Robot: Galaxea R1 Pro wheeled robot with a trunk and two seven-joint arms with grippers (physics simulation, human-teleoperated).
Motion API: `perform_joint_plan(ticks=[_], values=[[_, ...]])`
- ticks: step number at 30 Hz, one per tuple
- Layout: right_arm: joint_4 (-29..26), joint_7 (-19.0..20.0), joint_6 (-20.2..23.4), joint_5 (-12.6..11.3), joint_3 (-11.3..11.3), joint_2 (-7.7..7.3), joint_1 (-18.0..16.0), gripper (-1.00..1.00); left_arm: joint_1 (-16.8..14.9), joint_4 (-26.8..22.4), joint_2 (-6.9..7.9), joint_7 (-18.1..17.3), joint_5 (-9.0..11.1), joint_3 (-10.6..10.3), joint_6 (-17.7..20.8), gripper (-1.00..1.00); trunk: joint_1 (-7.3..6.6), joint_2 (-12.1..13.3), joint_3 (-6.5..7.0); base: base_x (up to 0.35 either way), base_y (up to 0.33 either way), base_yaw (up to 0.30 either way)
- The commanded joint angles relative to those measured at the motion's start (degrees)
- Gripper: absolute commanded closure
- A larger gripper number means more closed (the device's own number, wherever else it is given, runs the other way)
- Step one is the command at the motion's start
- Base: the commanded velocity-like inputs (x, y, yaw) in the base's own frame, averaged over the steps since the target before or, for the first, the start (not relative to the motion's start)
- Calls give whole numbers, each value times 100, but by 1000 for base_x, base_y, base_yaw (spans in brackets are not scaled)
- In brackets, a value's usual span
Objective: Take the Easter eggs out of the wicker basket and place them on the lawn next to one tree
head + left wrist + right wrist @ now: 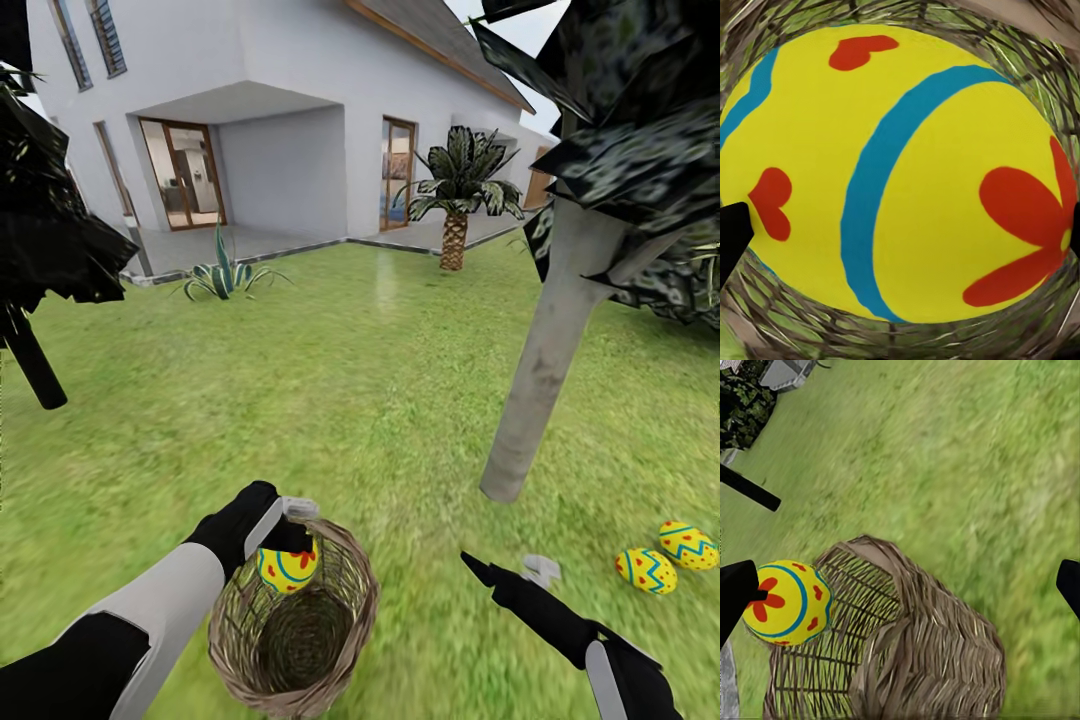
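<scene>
Your left hand (287,548) grips the last egg (287,568) at the wicker basket (340,640) rim. Lift it clear of the weave, then carry it to the two eggs (646,570) beside the tree (545,370); your right hand (505,572) waits open.

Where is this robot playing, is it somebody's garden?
Yes, it looks like a home garden: mottled green grass lawn, a white house behind it, and a pale grey-trunked tree.

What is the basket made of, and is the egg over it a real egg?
The wicker basket looks like woven brown wicker: thin strands cross with gaps between them. The egg in the left gripper looks smooth and painted, yellow with blue bands and red shapes. Whether it is real, I cannot tell.
</scene>
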Motion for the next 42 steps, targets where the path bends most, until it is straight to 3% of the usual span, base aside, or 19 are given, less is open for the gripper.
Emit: perform_joint_plan(ticks=[1,8,42], values=[[0,14,43,-28,-14,5,-4,-100,-3,-5,5,97,58,-32,45,100,-26,39,13,-263,0,0],[4,14,43,-29,-12,5,-4,-100,-3,-7,4,239,65,46,187,100,-179,320,139,-237,0,0],[63,12,43,-28,-20,5,-4,-100,-3,-50,5,243,76,39,356,100,-926,1683,749,-3,0,0]])
